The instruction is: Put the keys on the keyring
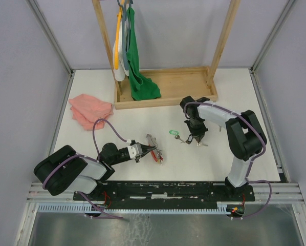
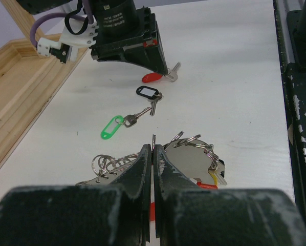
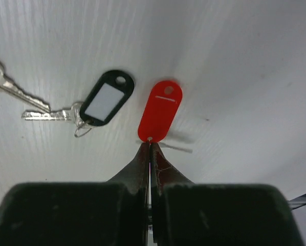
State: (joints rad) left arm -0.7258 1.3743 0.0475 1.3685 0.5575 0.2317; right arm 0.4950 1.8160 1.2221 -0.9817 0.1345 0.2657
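The keyring (image 2: 153, 139) is held up above the table with several small split rings (image 2: 107, 163) and yellow- and red-tagged keys (image 2: 213, 178) bunched on it. My left gripper (image 2: 153, 148) is shut on its thin wire; from above the left gripper (image 1: 149, 150) sits left of centre. A green-tagged key (image 2: 112, 127) and a black-tagged key (image 2: 148, 92) lie loose beyond it. My right gripper (image 3: 150, 146) is shut on the ring end of a red-tagged key (image 3: 160, 110), just above the table. The black-tagged key (image 3: 107, 98) lies to its left.
A pink cloth (image 1: 90, 110) lies at the left. The wooden rack's tray (image 1: 163, 92) stands at the back with a green cloth (image 1: 140, 82) hanging into it. The tray's edge (image 2: 15, 87) runs along the left of the left wrist view. The green-tagged key (image 3: 4, 82) lies far left in the right wrist view.
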